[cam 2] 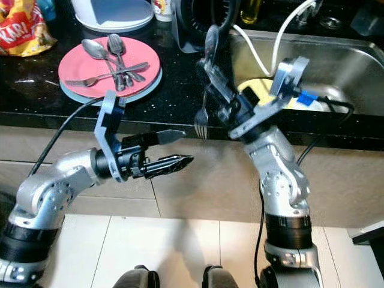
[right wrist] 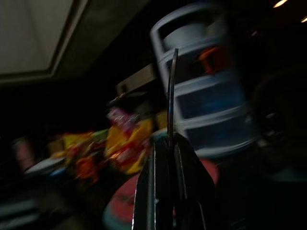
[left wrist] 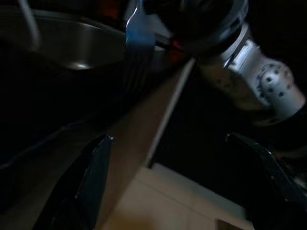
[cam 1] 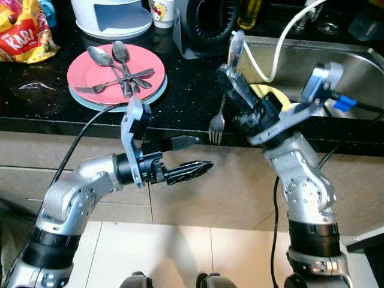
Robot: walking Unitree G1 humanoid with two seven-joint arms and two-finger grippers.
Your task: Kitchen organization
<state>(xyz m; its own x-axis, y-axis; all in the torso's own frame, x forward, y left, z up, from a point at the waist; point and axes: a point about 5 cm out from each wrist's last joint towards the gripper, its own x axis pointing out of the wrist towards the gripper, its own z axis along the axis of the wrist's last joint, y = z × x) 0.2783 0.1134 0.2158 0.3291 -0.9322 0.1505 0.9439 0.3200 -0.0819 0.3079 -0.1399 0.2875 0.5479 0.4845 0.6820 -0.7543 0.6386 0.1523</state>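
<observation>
My right gripper (cam 1: 231, 81) is shut on a metal fork (cam 1: 216, 128) and holds it over the counter's front edge, beside the sink. The fork's tines hang down and its handle points up. In the right wrist view the fork (right wrist: 171, 96) stands edge-on between the closed fingers (right wrist: 152, 191). A pink plate (cam 1: 86, 73) on the black counter carries several spoons and forks (cam 1: 122, 69), left of the held fork. My left gripper (cam 1: 195, 155) is open and empty, below the counter edge in front of the cabinet, under the fork's tines. Its two fingers (left wrist: 91, 177) spread wide.
A steel sink (cam 1: 336, 66) with something yellow (cam 1: 271, 93) inside lies at the right, with a white cable (cam 1: 282, 42) hanging over it. A snack bag (cam 1: 21, 30), a white appliance (cam 1: 111, 15), a cup (cam 1: 162, 12) and a black appliance (cam 1: 207, 24) line the back. White tiled floor lies below.
</observation>
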